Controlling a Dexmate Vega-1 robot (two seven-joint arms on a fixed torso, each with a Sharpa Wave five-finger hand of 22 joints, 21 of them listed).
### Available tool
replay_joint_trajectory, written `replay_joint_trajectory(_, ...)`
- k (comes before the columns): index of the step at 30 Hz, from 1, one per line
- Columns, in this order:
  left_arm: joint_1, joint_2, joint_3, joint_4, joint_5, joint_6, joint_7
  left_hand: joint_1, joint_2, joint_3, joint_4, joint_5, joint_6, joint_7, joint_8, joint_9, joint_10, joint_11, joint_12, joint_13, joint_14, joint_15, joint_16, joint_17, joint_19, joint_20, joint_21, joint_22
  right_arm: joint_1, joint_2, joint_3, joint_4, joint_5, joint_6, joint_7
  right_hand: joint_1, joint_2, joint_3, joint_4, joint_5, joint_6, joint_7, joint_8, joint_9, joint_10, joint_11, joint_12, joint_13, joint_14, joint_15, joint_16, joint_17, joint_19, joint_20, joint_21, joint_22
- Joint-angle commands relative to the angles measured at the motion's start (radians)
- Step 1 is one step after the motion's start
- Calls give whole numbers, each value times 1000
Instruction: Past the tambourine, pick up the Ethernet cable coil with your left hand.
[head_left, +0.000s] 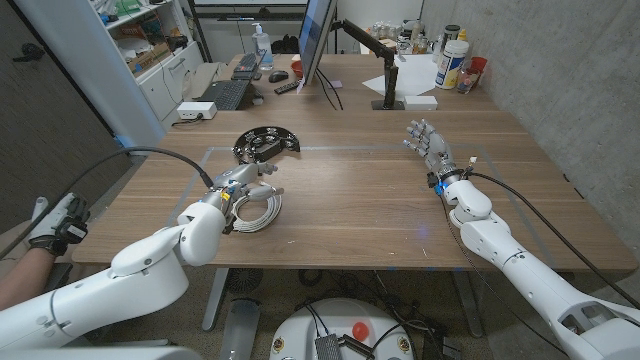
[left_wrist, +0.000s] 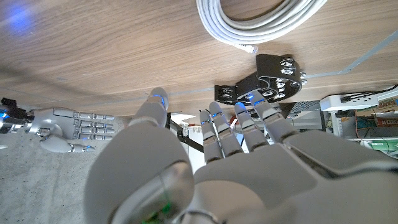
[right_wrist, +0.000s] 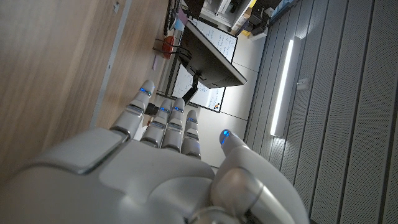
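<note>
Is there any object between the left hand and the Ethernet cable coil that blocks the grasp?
Nothing visible blocks it. The left hand is already over the near-left edge of the Ethernet cable coil, fingers open. The tambourine lies farther back on the table, apart from the coil, not between them.

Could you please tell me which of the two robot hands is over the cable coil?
The left hand: it hovers over the white Ethernet cable coil, while the right hand waits apart.

Even bright indoor light; ceiling strip glare; near fingers (left_wrist: 242, 134) blurred.
</note>
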Motion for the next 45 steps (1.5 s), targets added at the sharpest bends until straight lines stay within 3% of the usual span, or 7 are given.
replay_joint_trajectory(1, 9, 25, -4, -21, -31, 9, 26, 2, -5, -9, 0, 4, 11, 8, -4, 4, 19, 1, 9, 5, 35, -63, 15, 3, 28, 3, 13, 4, -1, 1, 1, -1, -2, 3, -2, 0, 9, 1, 1, 3, 4, -4, 5, -1, -3, 0, 4, -1, -1, -15, 0, 1, 0, -2, 4, 2)
replay_joint_trajectory(18, 0, 88, -20, -100, -114, 114, -12, 9, -2, -19, -2, 7, 2, 20, -13, 4, 23, 6, 8, 9, 41, -59, 11, 3, 29, 5, 9, 6, -2, 1, 0, -1, -7, 7, -5, 0, 9, 0, 0, 3, 3, -5, 4, -1, -4, 1, 5, -1, -2, -15, 1, -1, -1, -2, 4, 2)
replay_joint_trajectory(26, 9, 126, -30, -111, -149, 108, 4, 4, 1, -24, 2, 7, 2, 17, -15, 4, 16, 1, 4, 11, 28, -64, 4, 4, 17, 9, 3, 6, -3, 0, 0, -3, -7, 5, -7, 0, 10, 0, 0, 3, 3, -5, 4, -1, -4, 0, 5, -2, -3, -13, 1, -1, -2, -2, 4, 2)
replay_joint_trajectory(27, 44, 135, -57, -104, -157, 75, 33, 3, 2, -25, 3, 7, 6, 12, -14, 4, 15, 1, 4, 11, 28, -64, 4, 4, 16, 8, 3, 6, -4, 0, 0, -4, -8, 5, -8, 0, 10, 0, 0, 3, 4, -5, 4, -1, -4, 0, 5, -2, -3, -14, 1, -1, -2, -2, 4, 2)
replay_joint_trajectory(35, 120, 172, -107, -79, -167, -12, 99, -1, 4, -34, 5, 9, 27, 6, -9, 5, 36, -3, 10, 14, 43, -77, 8, 5, 20, 2, 3, 7, -5, -1, 1, -5, -9, 5, -10, 0, 10, 0, 0, 3, 4, -5, 5, -1, -5, -1, 5, -2, -3, -14, 2, -2, -2, -1, 4, 1)
replay_joint_trajectory(36, 154, 183, -129, -70, -168, -37, 123, -1, 4, -34, 5, 9, 28, 5, -8, 5, 36, -6, 10, 14, 43, -77, 8, 5, 20, 0, 3, 7, -4, -1, 0, -4, -12, 6, -11, 0, 10, 0, 0, 3, 4, -4, 4, -1, -5, 0, 5, -2, -4, -15, 2, -2, -2, -2, 4, 1)
replay_joint_trajectory(45, 226, 205, -188, -60, -180, -77, 138, 3, 3, -37, 2, 11, 34, 5, -9, 5, 40, -12, 11, 15, 51, -84, 8, 4, 28, -4, 5, 7, -2, 2, -2, -3, -23, 4, -29, 0, 10, 0, 0, 3, 3, -5, 4, -1, -3, 4, 6, -2, -3, -15, 2, -3, -2, -1, 4, 1)
